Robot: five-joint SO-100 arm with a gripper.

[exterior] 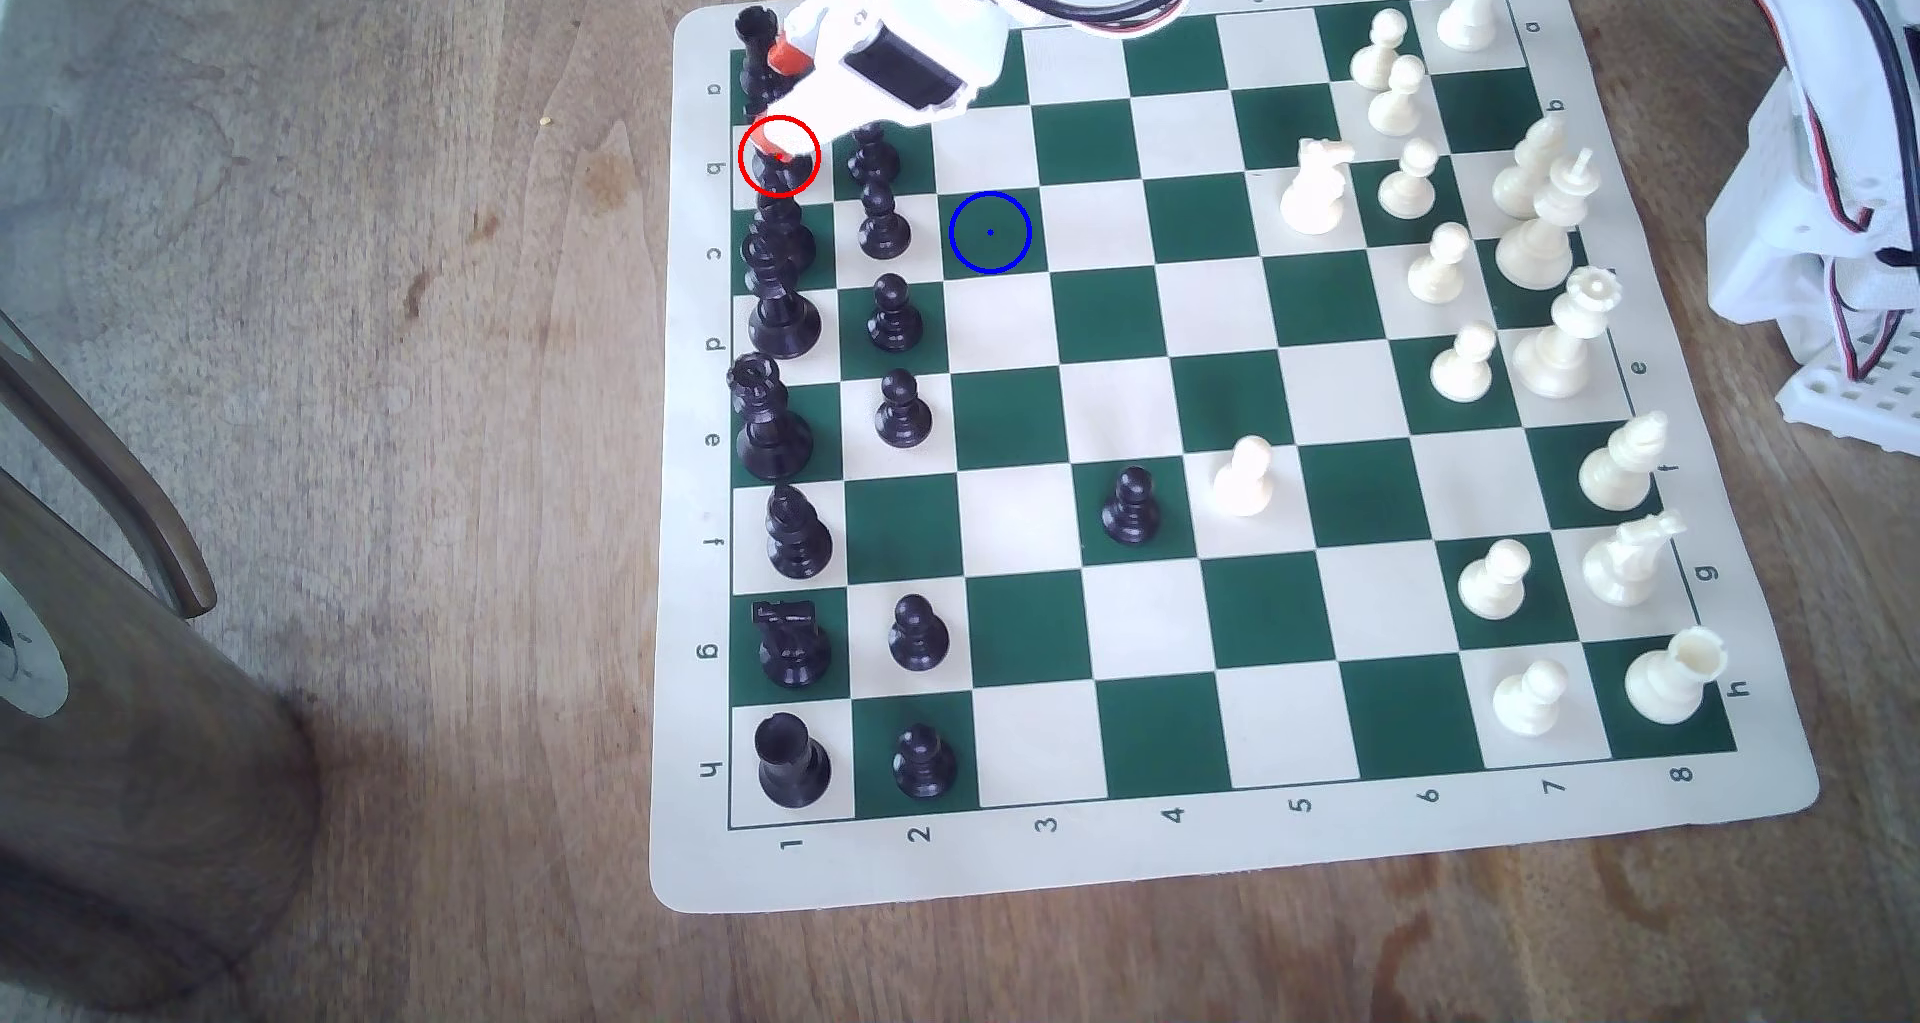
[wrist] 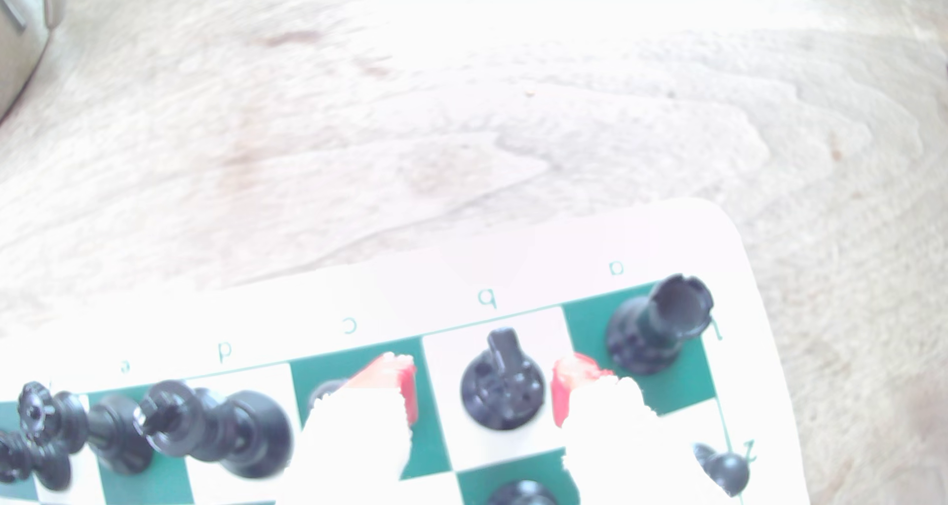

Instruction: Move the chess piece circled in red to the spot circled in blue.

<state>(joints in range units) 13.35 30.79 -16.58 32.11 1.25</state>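
Black knight (wrist: 501,382), the chess piece (exterior: 777,169) ringed in red, stands upright on its cream square in the b row at the board's first column, and the wrist view looks down at a slant on its blocky head. The gripper (wrist: 482,389) straddles it: one red-tipped finger (wrist: 402,382) sits on one side and the other red tip (wrist: 569,387) on the opposite side, with a strip of cream square visible between each tip and the knight's base. The jaws are spread and touch nothing. In the exterior view the gripper (exterior: 784,109) reaches down from the top edge, its orange tips just over the red ring, with the white arm body (exterior: 904,47) and its black servo block slanting up behind it towards trailing black cables.

A black rook (wrist: 662,325) stands on the green corner square beside one finger, and taller black pieces line the first column past the other finger. The spot (exterior: 989,233), a dark green square with a blue ring and centre dot, lies bare, two columns towards the exterior view's right and one row down. Black pawns fill the second column, and cream pieces crowd the exterior view's right side. The chess mat (exterior: 707,878) lies flat on a wooden table (exterior: 416,462). A dark rounded object (exterior: 125,774) stands at the exterior view's lower left.
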